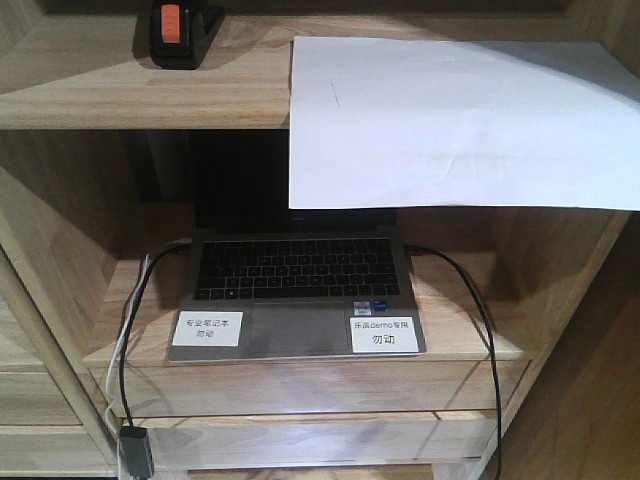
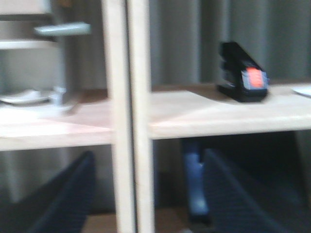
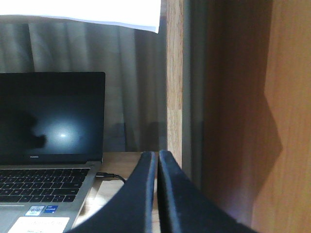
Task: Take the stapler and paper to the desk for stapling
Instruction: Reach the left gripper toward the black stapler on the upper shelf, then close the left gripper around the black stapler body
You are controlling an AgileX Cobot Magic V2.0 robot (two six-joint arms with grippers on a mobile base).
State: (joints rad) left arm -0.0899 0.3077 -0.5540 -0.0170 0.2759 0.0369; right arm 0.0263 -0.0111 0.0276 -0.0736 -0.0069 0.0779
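Wooden shelving unit (image 1: 100, 95): its lower compartment holds an open laptop (image 1: 295, 285). The upper shelf carries the paper (image 1: 450, 120), overhanging the front edge, and the stapler (image 1: 183, 40) well to its left. Left gripper (image 2: 148, 158) jaws are spread; right gripper (image 3: 158, 155) jaws are clenched, empty.

Looks like an office or study corner: wooden shelving (image 1: 100, 95) with an open laptop (image 1: 295, 270) bearing printed labels (image 1: 207, 328), cables (image 1: 497, 400) plugged at both sides, a stapler (image 1: 180, 30) and paper (image 1: 450, 120) on the shelf above, grey curtain (image 3: 131, 97) behind.
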